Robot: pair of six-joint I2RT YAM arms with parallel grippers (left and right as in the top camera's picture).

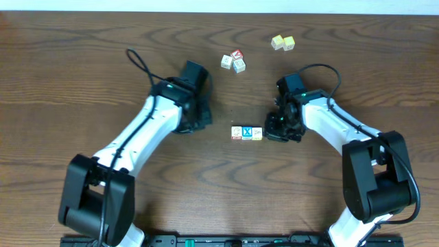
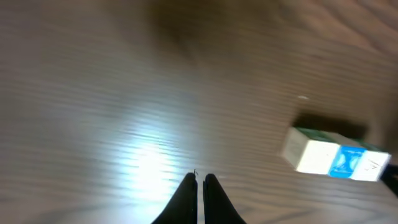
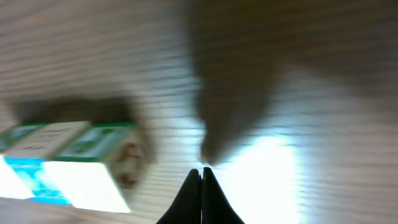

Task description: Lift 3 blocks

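Note:
Three blocks sit side by side in a row on the wooden table: a cream one with red trim [image 1: 236, 132], a blue one with a white X [image 1: 247, 132] and a cream one with yellow trim [image 1: 257, 133]. My left gripper [image 1: 203, 122] is shut and empty, raised over the table to the left of the row. In the left wrist view the row [image 2: 336, 158] lies off to the right of the shut tips [image 2: 199, 177]. My right gripper [image 1: 274, 129] is shut and empty just right of the row. The right wrist view shows the blocks [image 3: 68, 165] blurred, left of its tips [image 3: 201, 169].
A pale yellow pair of cubes [image 1: 282, 42] lies at the back right. A small cluster with a red-topped cube [image 1: 233, 60] lies at the back centre. Both arms reach in from the near edge of the table [image 1: 68, 55].

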